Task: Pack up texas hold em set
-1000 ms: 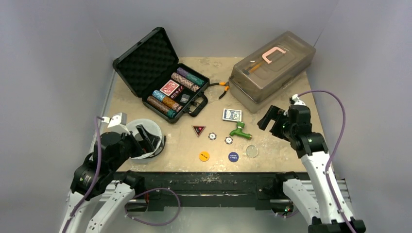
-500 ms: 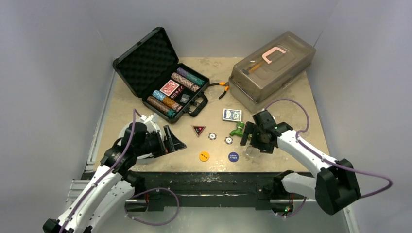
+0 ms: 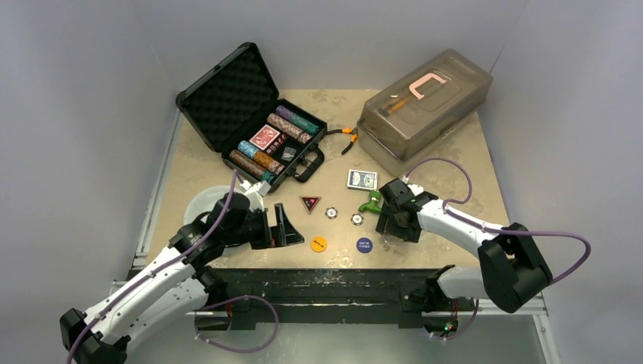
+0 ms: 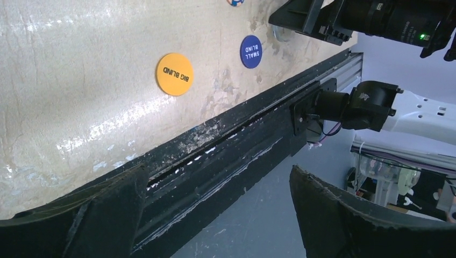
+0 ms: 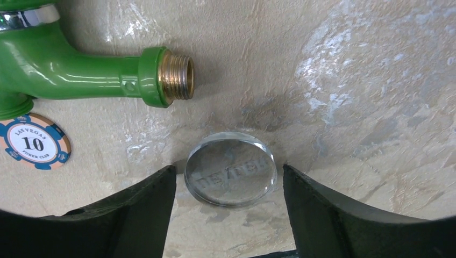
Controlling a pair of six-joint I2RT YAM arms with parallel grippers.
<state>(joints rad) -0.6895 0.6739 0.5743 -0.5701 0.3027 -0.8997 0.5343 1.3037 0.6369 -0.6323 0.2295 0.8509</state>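
The black case [image 3: 227, 98] lies open at the back left, holding rows of chips [image 3: 258, 161] and a red deck [image 3: 265, 137]. On the table lie a blue deck [image 3: 362, 179], a dark triangle marker [image 3: 309, 203], two loose chips [image 3: 331, 212], a yellow BIG BLIND button [image 3: 318, 243] and a blue SMALL BLIND button [image 3: 365, 245]. My right gripper [image 5: 228, 171] is open and low, its fingers either side of a clear dealer button [image 5: 231, 168]. My left gripper [image 3: 282, 227] is open and empty, left of the yellow button [image 4: 174, 74].
A green toy faucet [image 3: 371, 203] lies just behind the right gripper, its spout [image 5: 164, 76] close to the clear button. A large translucent grey box [image 3: 425, 106] stands at the back right, with pliers [image 3: 345, 136] beside it. A white round object [image 3: 199, 206] lies behind the left arm.
Both arms have swung in over the table. The right gripper came down around the clear button. The left gripper moved right toward the yellow button.
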